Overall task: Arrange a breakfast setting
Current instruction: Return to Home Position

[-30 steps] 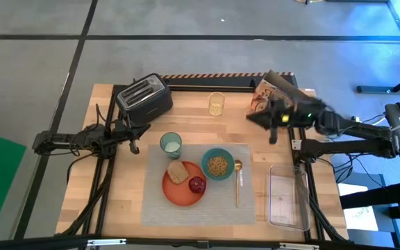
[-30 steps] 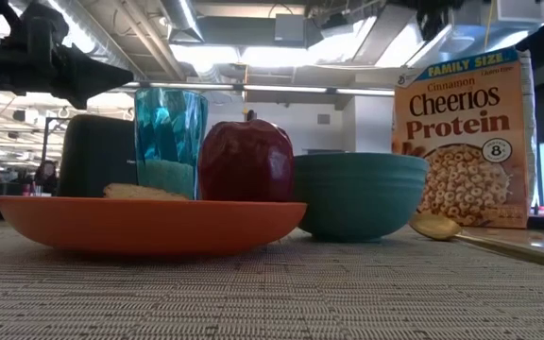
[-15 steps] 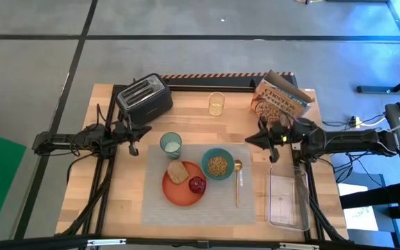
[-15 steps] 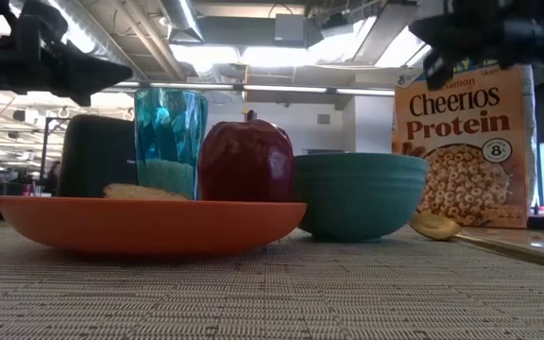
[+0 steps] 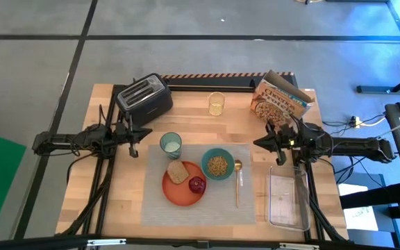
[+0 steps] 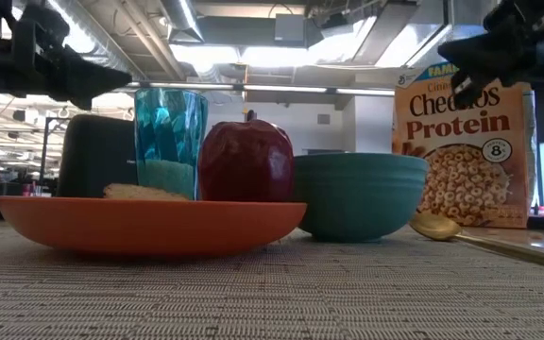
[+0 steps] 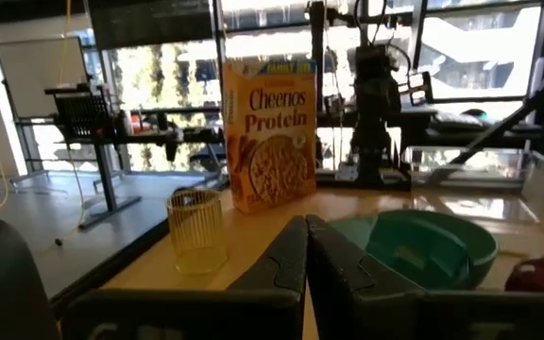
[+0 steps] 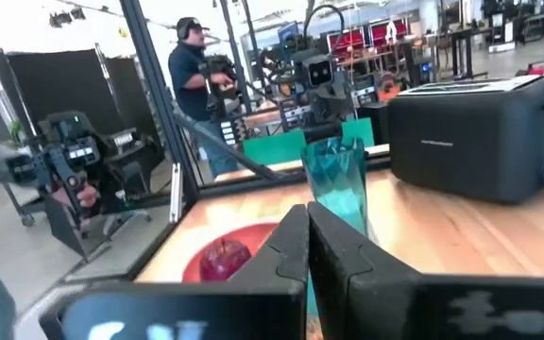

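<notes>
Left gripper (image 5: pixel 143 134) hovers over the table (image 5: pixel 117 198) between toaster (image 5: pixel 144 97) and tumbler (image 5: pixel 171 144), just beside the tumbler; fingers (image 7: pixel 291 255) pressed together. Right gripper (image 5: pixel 258 142) hangs off the placemat's (image 5: pixel 186 212) far-right corner, in front of the cereal box (image 5: pixel 280 97); fingers (image 8: pixel 293 241) together too, nothing held.

The mat sits front-centre, with bare wood on its left side. Tumbler at its far-left corner. Plate (image 5: pixel 172 194) on the mat's left half, carrying toast (image 5: pixel 178 172) and apple (image 5: pixel 197 185). Bowl (image 5: pixel 205 165) touches the plate's right rim. Spoon (image 5: pixel 238 177) lies just right of the bowl, inside the mat edge.

Clear tray (image 5: pixel 288 198) lies along the table's right edge. Yellow glass (image 5: pixel 217 103) near the back edge; an open wood strip runs between the back row and the mat.
</notes>
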`<state>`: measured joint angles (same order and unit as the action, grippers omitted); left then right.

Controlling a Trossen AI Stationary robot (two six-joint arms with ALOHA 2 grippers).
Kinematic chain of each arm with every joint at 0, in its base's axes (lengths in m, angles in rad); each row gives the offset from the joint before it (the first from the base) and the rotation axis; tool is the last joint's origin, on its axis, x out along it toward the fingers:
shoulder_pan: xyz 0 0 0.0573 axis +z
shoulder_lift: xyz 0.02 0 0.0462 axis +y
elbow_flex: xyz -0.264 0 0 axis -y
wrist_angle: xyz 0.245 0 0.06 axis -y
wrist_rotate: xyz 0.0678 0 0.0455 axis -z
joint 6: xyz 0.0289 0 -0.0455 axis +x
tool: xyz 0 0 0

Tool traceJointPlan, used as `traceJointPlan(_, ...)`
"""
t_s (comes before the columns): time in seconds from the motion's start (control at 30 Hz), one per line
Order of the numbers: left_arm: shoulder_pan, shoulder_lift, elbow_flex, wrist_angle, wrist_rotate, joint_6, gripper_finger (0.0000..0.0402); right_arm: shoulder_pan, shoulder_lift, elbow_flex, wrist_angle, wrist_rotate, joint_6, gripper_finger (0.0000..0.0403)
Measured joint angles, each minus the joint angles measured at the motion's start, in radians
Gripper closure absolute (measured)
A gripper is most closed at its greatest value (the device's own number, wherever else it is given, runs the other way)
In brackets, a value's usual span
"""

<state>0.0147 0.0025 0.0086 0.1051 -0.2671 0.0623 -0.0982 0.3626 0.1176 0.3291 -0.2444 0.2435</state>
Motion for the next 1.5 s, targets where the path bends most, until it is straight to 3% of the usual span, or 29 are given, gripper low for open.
traceJointPlan(0.37, 0.0, 0.0, 0.009, -0.091, 0.092, -0.054, 0.04, 0.0, -0.198, -0.11, -0.003, 0.042, -0.052, 0.0403)
traceJointPlan(0.67, 0.0, 0.01, 0.009, -0.098, 0.144, -0.06, 0.04, 0.0, -0.206, -0.11, 0.01, -0.039, -0.092, 0.0403)
traceJointPlan(0.97, 0.0, 0.121, 0.0, -0.089, 0.245, -0.128, 0.04, 0.0, -0.206, -0.11, 0.01, -0.027, -0.147, 0.0403)
traceJointPlan(1.13, 0.0, 0.077, 0.0, -0.091, 0.261, -0.101, 0.04, 0.0, -0.206, -0.11, 0.018, -0.038, -0.129, 0.0403)
traceJointPlan(1.3, 0.0, -0.002, 0.014, -0.095, 0.264, -0.061, 0.04, 0.0, -0.218, -0.11, 0.037, -0.192, -0.054, 0.0403)
traceJointPlan(1.5, -0.001, 0.0, 0.021, -0.134, 0.374, -0.074, 0.04, 0.0, -0.24, -0.11, 0.05, -0.121, -0.088, 0.0402)
